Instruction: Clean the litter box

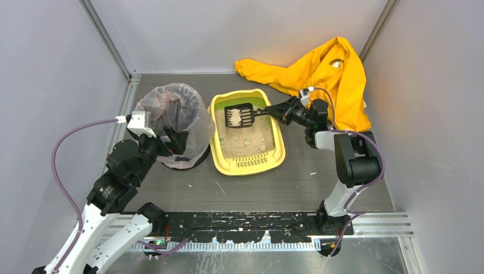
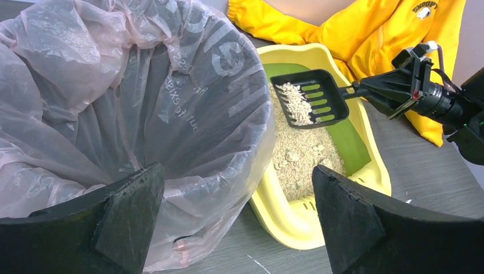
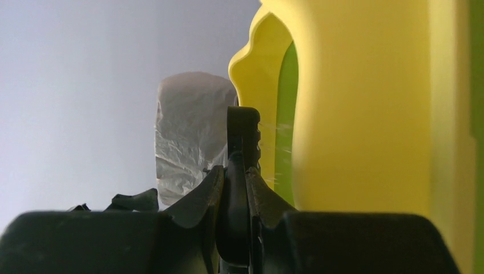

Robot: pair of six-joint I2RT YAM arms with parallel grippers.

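My right jaws are closing narrowly on the handle of a small black slotted plastic scoop (image 1: 238, 115), gripping it edge-on between them. The scoop's head is reaching out ahead of these jaws, carrying a pale clump of litter (image 2: 297, 103). It is hovering over the far part of the shallow yellow plastic litter box (image 1: 250, 164), which is lying just below and ahead of the same jaws on the grey worktop (image 1: 297, 182). Behind them a yellow fabric jacket (image 1: 325, 68) is lying crumpled.

My left jaws are standing wide apart, holding nothing, with the round bin lined with a translucent plastic bag (image 1: 171, 114) sitting directly ahead of them. I cannot tell whether they are touching it. The litter box is sitting ahead and to their right, just beside the bin.
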